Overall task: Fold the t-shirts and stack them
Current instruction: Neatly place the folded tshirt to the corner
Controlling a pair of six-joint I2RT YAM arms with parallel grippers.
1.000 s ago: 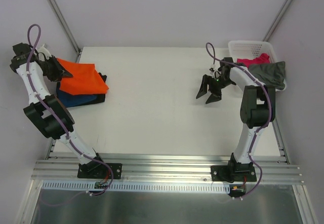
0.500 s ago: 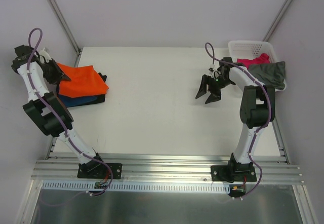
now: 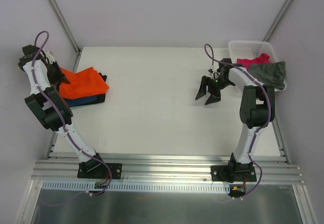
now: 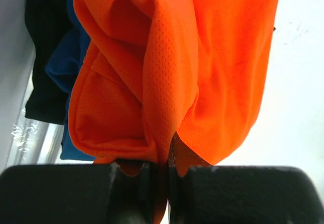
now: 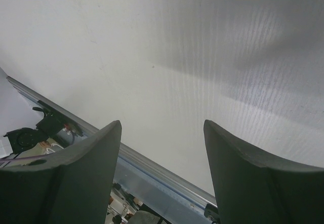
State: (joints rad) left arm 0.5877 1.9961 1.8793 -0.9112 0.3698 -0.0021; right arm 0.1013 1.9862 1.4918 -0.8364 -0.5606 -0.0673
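From above, there are two arms, five t-shirts and one basket. The orange t-shirt lies at the left edge of the table, on top of the navy blue t-shirt and a black one, so these three make a pile. The left gripper is at the left side of the orange cloth, but from here I cannot tell how its jaws stand. The white basket stands at the far right corner. It holds two shirts: the magenta t-shirt lies inside, and the grey-olive t-shirt hangs over the near rim. The right gripper is left of the basket, over the bare table, with its jaws spread wide and nothing between them.

The left wrist view shows what the top view does not. The left gripper has its two fingers pressed together on a fold of the orange t-shirt, which bunches just above them. Beside the orange cloth on the left there is blue cloth and also darker, nearly black cloth. These two are separate t-shirts.

The right wrist view shows the right gripper with its fingers far apart. Between them is only the white table, and a metal rail at its edge. No shirt is visible here.
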